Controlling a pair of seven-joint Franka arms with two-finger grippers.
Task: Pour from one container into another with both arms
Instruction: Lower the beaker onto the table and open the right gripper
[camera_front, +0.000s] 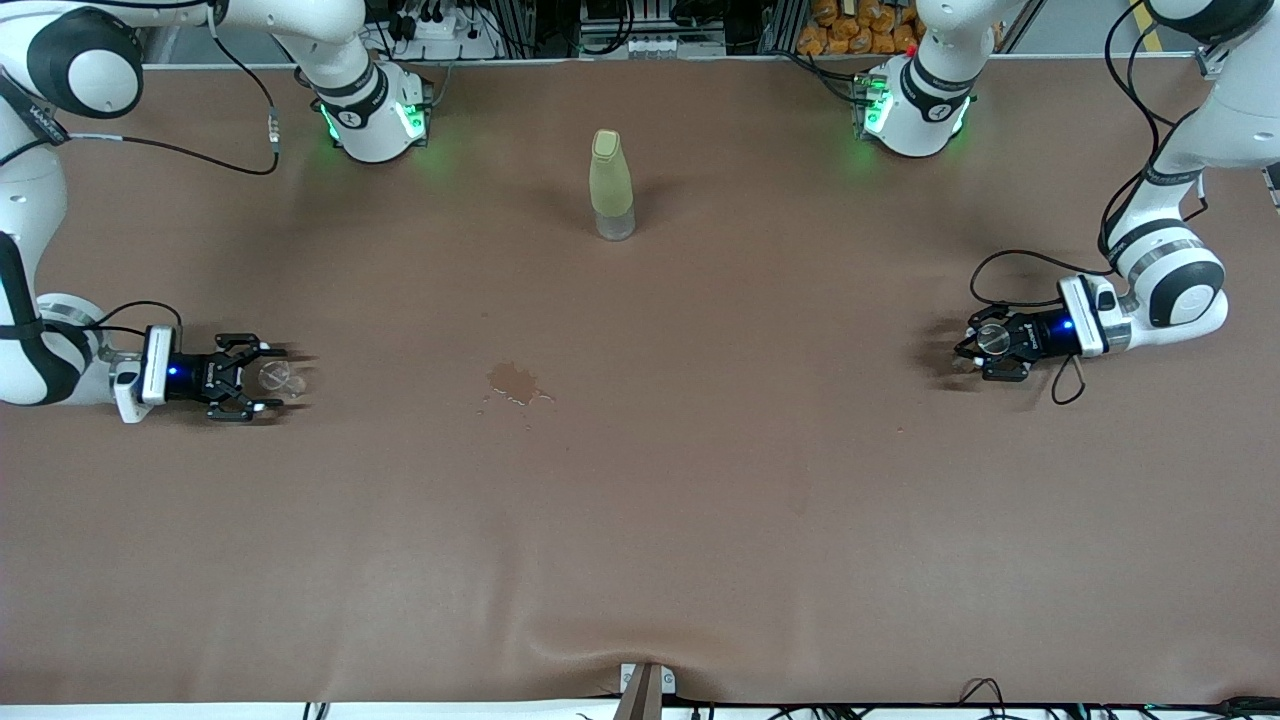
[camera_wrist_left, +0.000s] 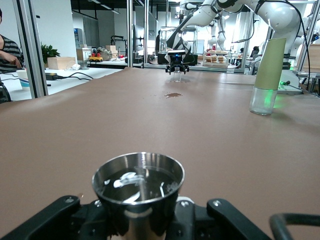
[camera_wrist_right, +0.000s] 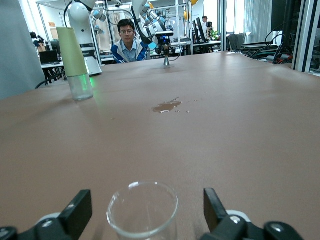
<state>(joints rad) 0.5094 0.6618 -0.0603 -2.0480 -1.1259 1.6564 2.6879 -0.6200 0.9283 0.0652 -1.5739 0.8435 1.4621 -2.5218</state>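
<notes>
cup (camera_front: 274, 377) and jigger (camera_front: 992, 338) apparently at opposite table ends

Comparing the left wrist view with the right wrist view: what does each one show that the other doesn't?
Only the left wrist view: the left gripper shut on the metal jigger, with liquid visible inside the bowl; the right gripper is small in the distance.

Only the right wrist view: the right gripper open around the clear glass cup, which stands on the table and looks empty; a seated person watches past the table's end.

Both: the brown table, the spill mid-table and the yellow-green bottle.
</notes>
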